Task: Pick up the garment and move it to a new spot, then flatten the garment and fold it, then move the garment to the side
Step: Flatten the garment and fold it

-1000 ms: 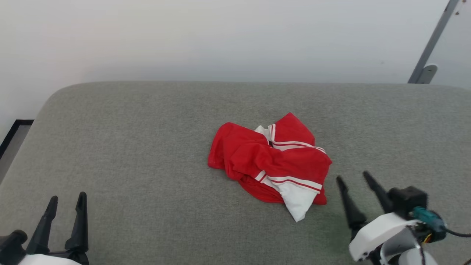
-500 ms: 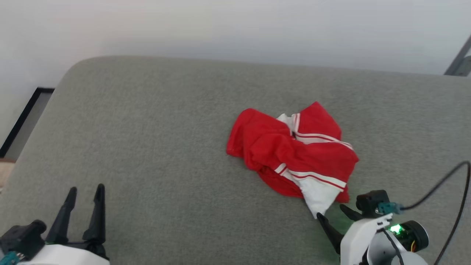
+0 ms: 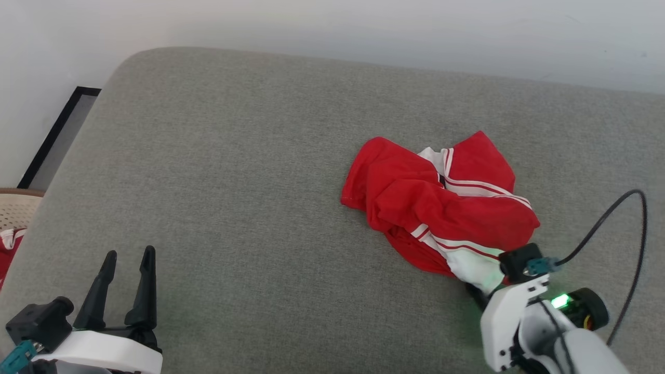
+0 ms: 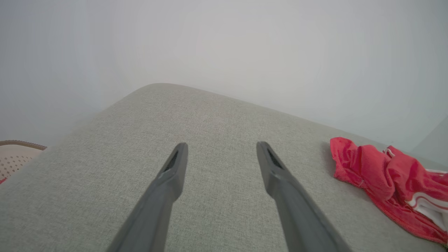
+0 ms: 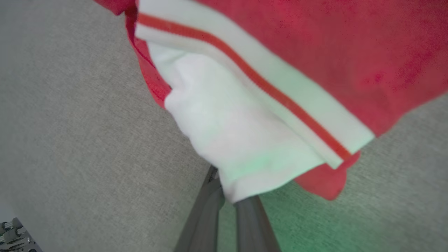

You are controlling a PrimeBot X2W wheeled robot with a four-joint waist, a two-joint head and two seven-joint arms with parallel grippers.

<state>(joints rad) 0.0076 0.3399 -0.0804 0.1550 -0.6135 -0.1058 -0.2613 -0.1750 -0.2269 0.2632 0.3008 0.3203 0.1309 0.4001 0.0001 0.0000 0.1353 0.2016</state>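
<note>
Grey fabric-covered bench against a plain white wall. It has a rounded far-left corner, and a dark-edged strip of floor shows beyond it.

The garment lies crumpled in a heap right of centre on the bench. It is red, with white-and-red striped bands crossing the folds. One white sleeve end sticks out of the heap on the side nearest the robot, edged by a striped band.

Right gripper: at the near edge of the heap. In the right wrist view its two fingers run close together and their tips go under the white sleeve end, pinched on the cloth. From the head camera the wrist housing covers most of it. A green light glows on the wrist and tints the cloth and the bench beside it. A black cable loops up from the wrist.

Left gripper: low at the near-left of the bench, well apart from the garment. Its fingers are spread with nothing between them, over bare fabric.

Beige perforated basket past the left edge of the bench, with some red cloth in it.
</note>
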